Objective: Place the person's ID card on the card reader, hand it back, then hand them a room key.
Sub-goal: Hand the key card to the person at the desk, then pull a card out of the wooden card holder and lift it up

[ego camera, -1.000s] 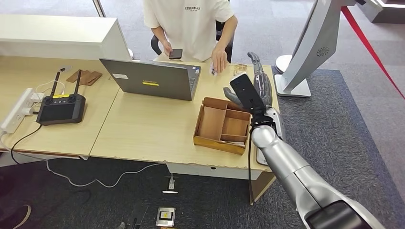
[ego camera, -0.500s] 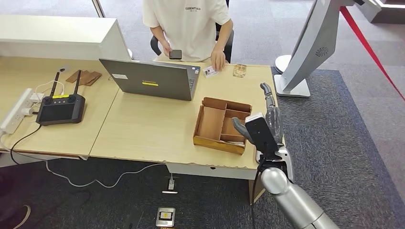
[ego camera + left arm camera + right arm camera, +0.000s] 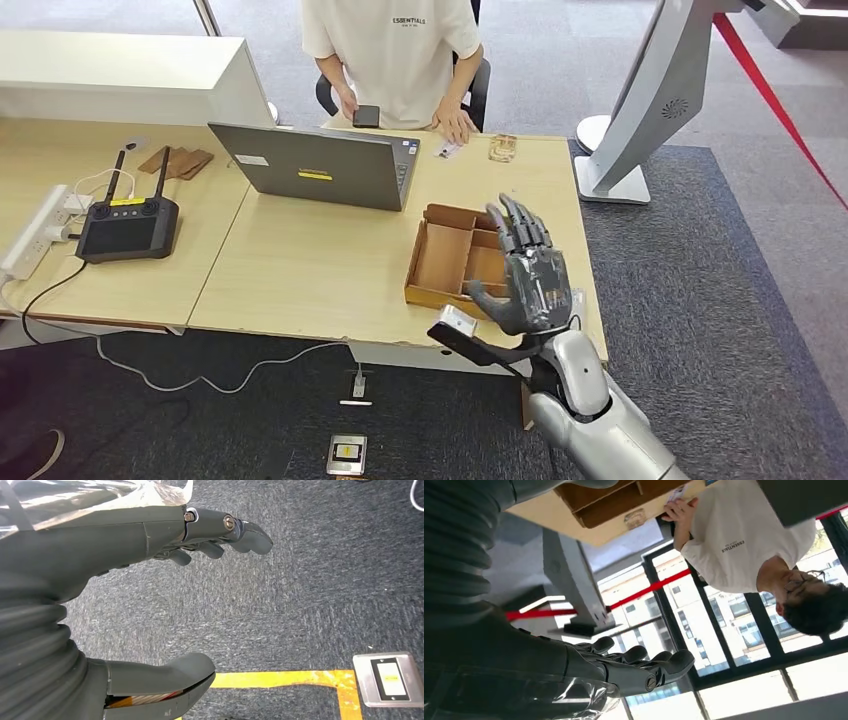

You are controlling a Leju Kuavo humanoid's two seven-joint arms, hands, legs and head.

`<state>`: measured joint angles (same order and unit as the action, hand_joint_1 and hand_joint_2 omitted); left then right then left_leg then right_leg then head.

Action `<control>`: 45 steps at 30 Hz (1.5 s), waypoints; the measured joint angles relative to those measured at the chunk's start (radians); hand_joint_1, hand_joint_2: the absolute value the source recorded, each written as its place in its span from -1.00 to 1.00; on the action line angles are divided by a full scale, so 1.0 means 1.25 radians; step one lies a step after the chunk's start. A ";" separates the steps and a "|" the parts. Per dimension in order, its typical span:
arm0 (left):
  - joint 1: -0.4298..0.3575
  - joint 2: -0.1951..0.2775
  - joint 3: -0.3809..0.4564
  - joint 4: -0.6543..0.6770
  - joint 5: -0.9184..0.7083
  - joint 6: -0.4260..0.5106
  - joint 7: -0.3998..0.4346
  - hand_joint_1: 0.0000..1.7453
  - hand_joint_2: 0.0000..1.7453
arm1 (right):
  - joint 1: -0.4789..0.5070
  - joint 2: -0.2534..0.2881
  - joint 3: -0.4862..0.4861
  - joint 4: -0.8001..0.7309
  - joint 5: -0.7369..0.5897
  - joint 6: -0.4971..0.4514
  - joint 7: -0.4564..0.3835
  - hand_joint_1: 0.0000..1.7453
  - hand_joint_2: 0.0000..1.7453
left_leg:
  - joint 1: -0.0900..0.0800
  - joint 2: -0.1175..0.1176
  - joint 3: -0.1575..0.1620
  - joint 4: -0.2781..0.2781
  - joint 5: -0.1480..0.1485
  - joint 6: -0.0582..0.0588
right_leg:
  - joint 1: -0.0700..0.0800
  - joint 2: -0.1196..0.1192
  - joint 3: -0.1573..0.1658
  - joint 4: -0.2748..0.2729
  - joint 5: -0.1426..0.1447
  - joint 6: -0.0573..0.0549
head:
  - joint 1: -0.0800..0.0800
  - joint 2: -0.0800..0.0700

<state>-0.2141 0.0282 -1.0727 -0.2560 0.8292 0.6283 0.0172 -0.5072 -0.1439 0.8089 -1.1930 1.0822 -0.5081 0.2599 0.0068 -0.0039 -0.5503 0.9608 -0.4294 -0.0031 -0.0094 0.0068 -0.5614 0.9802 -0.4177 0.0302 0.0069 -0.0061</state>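
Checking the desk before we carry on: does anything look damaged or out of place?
The front edge of the desk is chipped and ragged below the cardboard tray. A small device lies on the carpet under the desk.

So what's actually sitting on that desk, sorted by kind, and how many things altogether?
Laptop: 1
Handheld controller with antennas: 1
Power strip: 1
Cardboard divided tray: 1
ID card by the person's hand: 1
Small clear object near the far edge: 1
Brown flat pieces: 1 group
Flat device right of the tray: 1
Total: 8
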 joint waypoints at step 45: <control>-0.013 -0.001 -0.015 0.000 -0.008 0.000 0.015 -1.00 1.00 | -0.005 0.078 0.042 0.318 0.074 0.000 0.089 -1.00 1.00 | 0.000 0.000 0.000 0.000 0.000 0.000 | 0.000 0.000 0.000 0.000 0.000 0.000 | 0.000 0.000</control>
<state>-0.2304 0.0273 -1.0920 -0.2564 0.8197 0.6282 0.0357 -0.5135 -0.0463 0.8612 -0.7949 1.1743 -0.5077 0.3710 0.0067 -0.0038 -0.5502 0.9608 -0.4294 -0.0030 -0.0094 0.0067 -0.5615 0.9801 -0.4178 0.0303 0.0070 -0.0061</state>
